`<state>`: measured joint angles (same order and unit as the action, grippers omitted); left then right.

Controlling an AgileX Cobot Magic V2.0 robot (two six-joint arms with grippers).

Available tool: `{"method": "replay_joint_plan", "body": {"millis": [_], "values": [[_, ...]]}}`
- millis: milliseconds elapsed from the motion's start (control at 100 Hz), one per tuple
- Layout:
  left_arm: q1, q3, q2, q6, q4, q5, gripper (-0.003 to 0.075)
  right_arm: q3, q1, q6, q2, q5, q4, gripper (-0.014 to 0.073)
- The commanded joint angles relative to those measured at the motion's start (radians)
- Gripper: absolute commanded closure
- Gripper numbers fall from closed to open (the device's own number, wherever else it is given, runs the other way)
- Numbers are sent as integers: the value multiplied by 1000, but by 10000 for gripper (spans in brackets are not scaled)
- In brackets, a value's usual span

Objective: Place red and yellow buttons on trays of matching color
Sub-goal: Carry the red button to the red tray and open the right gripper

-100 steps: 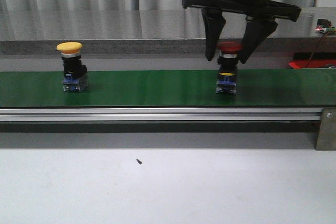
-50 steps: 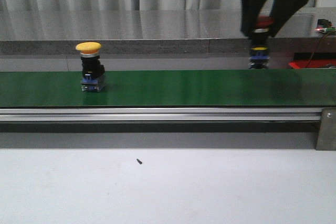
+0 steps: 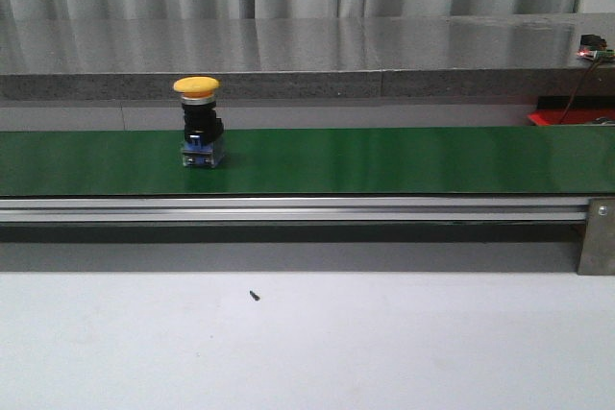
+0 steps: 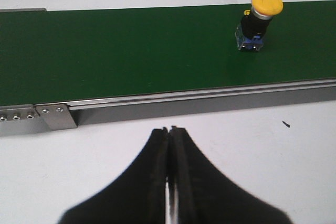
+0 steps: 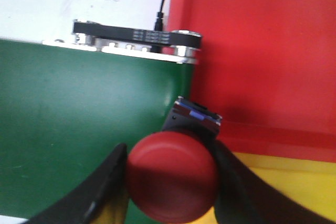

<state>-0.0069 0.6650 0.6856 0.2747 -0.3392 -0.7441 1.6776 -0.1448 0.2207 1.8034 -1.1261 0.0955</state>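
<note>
A yellow button [image 3: 197, 86] on a black and blue base stands upright on the green belt [image 3: 384, 160]; the left wrist view shows the same yellow button [image 4: 266, 3] far ahead. My left gripper [image 4: 169, 132] is shut and holds nothing, over the white table in front of the belt. My right gripper [image 5: 170, 174] is shut on the red button [image 5: 172, 177], held in the air above the belt's end. The red tray [image 5: 262, 51] and the yellow tray [image 5: 283, 182] lie just beside it. Neither gripper shows in the front view.
A metal rail [image 3: 288, 208] runs along the belt's front edge, with a bracket [image 3: 598, 234] at its right end. The belt's end roller and a black cable [image 5: 163, 9] sit near the red tray. A red edge [image 3: 567, 117] shows at far right.
The right gripper lifted the red button off the belt, up and to the right, out of the front view. The yellow button has ridden the belt to the right.
</note>
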Motion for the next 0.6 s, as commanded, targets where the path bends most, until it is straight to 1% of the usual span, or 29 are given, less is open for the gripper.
{"method": "replay_joint_plan", "body": {"millis": [0, 230, 480, 590], "values": [[-6, 25, -1, -7, -27, 62, 740, 29, -37, 46, -45, 53, 16, 399], [-6, 25, -1, -7, -27, 62, 740, 29, -84, 84, 9, 133, 16, 399], [-6, 25, -1, -7, -27, 62, 740, 29, -90, 188, 103, 251, 41, 399], [-6, 25, -1, -7, -27, 62, 740, 29, -92, 193, 148, 282, 43, 399]]}}
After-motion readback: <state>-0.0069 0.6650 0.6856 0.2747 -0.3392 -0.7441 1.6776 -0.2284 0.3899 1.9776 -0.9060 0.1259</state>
